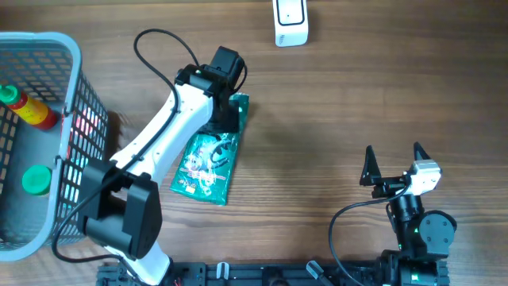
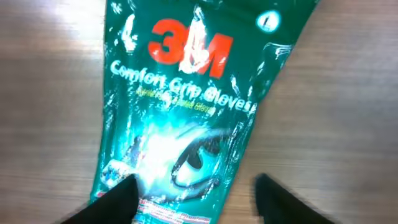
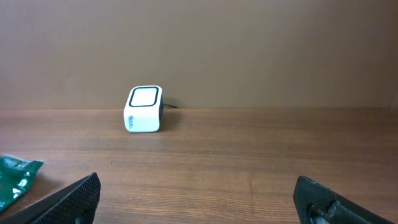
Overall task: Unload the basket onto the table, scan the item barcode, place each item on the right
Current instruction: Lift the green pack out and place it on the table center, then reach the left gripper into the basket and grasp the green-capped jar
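The item is a green 3M Comfort Grip Gloves packet point(image 1: 208, 163) lying flat on the wooden table, print side up; no barcode shows on this face. My left gripper point(image 1: 228, 117) hovers over the packet's far end with its jaws apart. In the left wrist view the packet point(image 2: 186, 93) fills the middle of the frame; the left gripper point(image 2: 196, 202) is open, one fingertip point(image 2: 118, 202) over the packet's edge and the other over bare wood. The white scanner point(image 1: 290, 22) stands at the table's far edge. My right gripper point(image 1: 393, 155) rests open near the front right, holding nothing.
A grey plastic basket point(image 1: 71, 48) at the left holds a red and yellow bottle point(image 1: 28, 107) and a green-capped item point(image 1: 36, 180). The right wrist view shows the scanner point(image 3: 143, 109) ahead, a corner of the packet point(image 3: 15, 180) at left, and the right gripper point(image 3: 199, 199).
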Controlling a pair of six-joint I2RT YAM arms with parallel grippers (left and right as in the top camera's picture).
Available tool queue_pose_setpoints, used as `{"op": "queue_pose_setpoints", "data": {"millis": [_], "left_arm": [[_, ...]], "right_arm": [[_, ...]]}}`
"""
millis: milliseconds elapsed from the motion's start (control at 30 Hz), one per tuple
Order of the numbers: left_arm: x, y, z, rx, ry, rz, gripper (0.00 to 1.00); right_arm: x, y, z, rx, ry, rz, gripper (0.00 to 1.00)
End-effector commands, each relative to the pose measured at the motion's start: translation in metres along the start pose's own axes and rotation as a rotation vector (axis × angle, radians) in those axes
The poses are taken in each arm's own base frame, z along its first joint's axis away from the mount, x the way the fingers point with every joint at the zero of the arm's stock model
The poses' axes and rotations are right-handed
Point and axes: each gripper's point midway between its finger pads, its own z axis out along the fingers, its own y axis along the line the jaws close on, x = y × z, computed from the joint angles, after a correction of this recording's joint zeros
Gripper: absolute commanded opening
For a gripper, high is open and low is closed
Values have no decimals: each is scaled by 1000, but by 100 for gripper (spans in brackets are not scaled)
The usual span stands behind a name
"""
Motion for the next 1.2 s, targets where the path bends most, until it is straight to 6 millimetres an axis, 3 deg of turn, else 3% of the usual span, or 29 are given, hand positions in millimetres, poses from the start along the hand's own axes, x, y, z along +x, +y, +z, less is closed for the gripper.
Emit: {"op": "queue_pose_setpoints", "data": {"millis": [0,33,200,267,333,433,500,533,633,833,1000,1167], "left_arm": [[-27,9,-59,16,-135,-3,92],[-34,10,-79,27,-181,0,100],[-60,17,-191,104,-484,-11,100],[-63,35,-239,81,-637,-56,100],[-61,59,-274,24,-764,-113,100],[-46,82,-299,-72,-828,-52,100],[-39,112,-310,-174,-861,-125,100],[-38,138,-316,-216,-882,-235,100],[-32,203,-314,-266,-875,-501,100],[1,315,-284,-192,-761,-970,100],[41,372,-239,-186,-582,-1260,100],[58,398,-174,-206,-342,-1370,100]], "right_arm": [[-2,-1,0,9,-8,-11,100],[-2,-1,0,9,-8,-11,100],[-2,-1,0,9,-8,-11,100],[-2,-1,0,9,-8,-10,100],[-2,-1,0,9,-8,-11,100],[-2,-1,0,9,-8,-11,100],[-2,-1,0,9,-8,-11,100],[-2,-1,0,9,-8,-11,100],[-1,-1,0,8,-8,-10,100],[-2,-1,0,9,-8,-10,100],[-2,-1,0,8,-8,-11,100],[-2,-1,0,9,-8,-11,100]]}}
